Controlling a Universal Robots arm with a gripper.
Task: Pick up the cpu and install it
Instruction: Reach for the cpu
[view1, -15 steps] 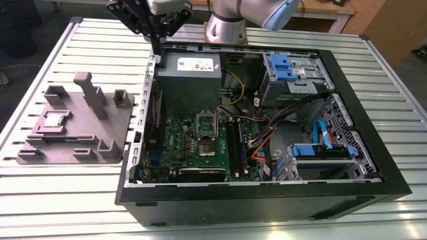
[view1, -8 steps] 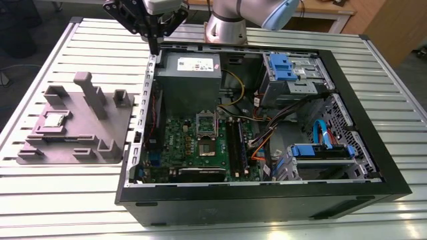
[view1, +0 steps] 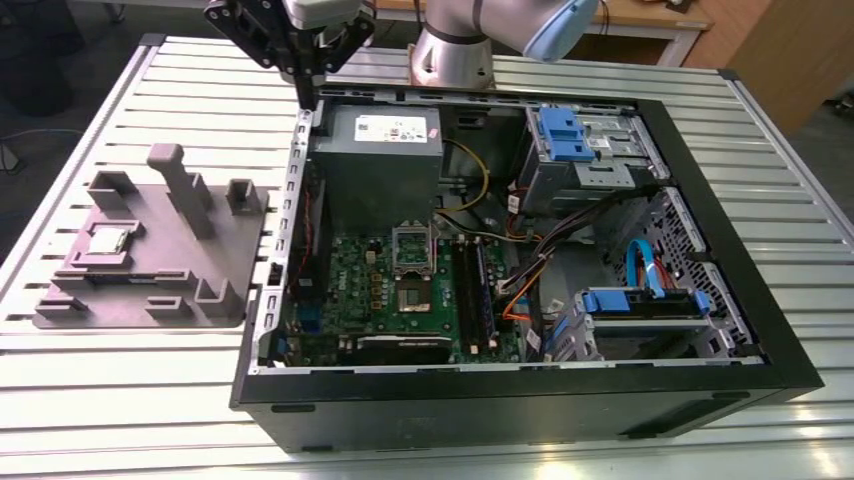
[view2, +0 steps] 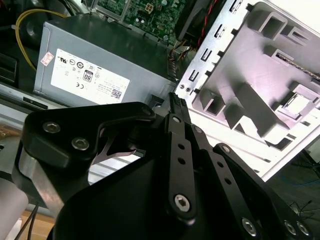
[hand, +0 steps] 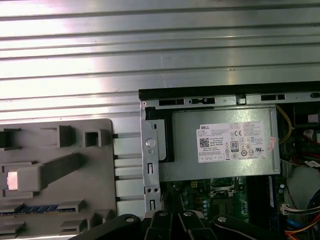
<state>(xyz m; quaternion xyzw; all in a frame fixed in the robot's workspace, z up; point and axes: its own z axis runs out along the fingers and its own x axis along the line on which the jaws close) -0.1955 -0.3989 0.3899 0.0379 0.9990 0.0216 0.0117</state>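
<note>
At the exterior view's left, the cpu lies flat in a recess of the grey holder. The holder sits on the slatted counter, just beside the open computer case. We note the tool hanging over the case's far corner nearest the holder, well apart from the cpu. In the second wrist view its fingers meet at the tips and grip nothing. Beneath it sits the grey power supply. Nearer the camera lies the green motherboard, and to the right are the blue drive brackets.
</note>
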